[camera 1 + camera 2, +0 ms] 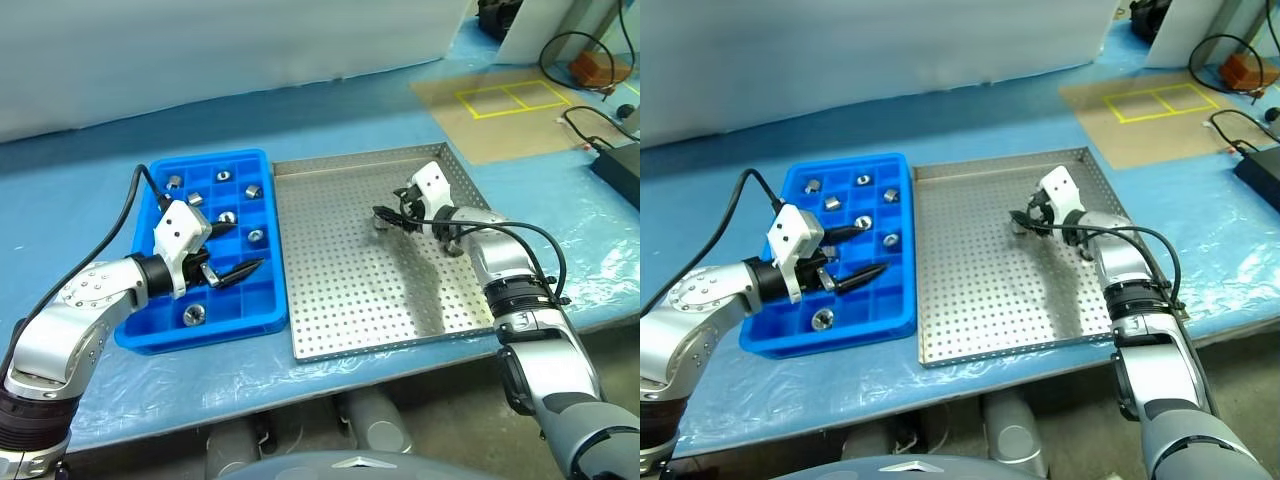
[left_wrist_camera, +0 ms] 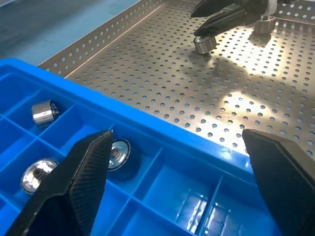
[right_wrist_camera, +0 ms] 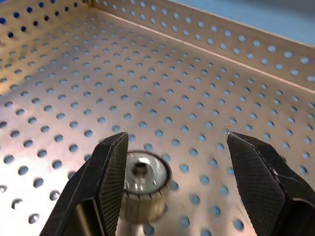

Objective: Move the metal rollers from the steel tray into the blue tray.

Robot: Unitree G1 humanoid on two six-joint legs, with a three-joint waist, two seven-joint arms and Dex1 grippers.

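Note:
The steel tray [image 1: 350,320] lies right of the blue tray [image 1: 150,335]. Several metal rollers sit in the blue tray's compartments, such as one metal roller [image 1: 193,314] near the front and another [image 2: 44,112] farther in. My left gripper [image 1: 248,246] hovers open over the blue tray's right side, holding nothing. My right gripper [image 1: 387,216] is open and low over the steel tray's back part. One roller [image 3: 142,184] lies on the perforated floor against one of its fingers [image 3: 110,172], not clamped. Another roller [image 2: 266,22] lies by that gripper's wrist.
Both trays rest on a blue-covered table [image 1: 330,110] whose front edge runs just below them. At the back right are a cardboard sheet with yellow tape [image 1: 510,98], cables [image 1: 575,45] and a black box [image 1: 618,168].

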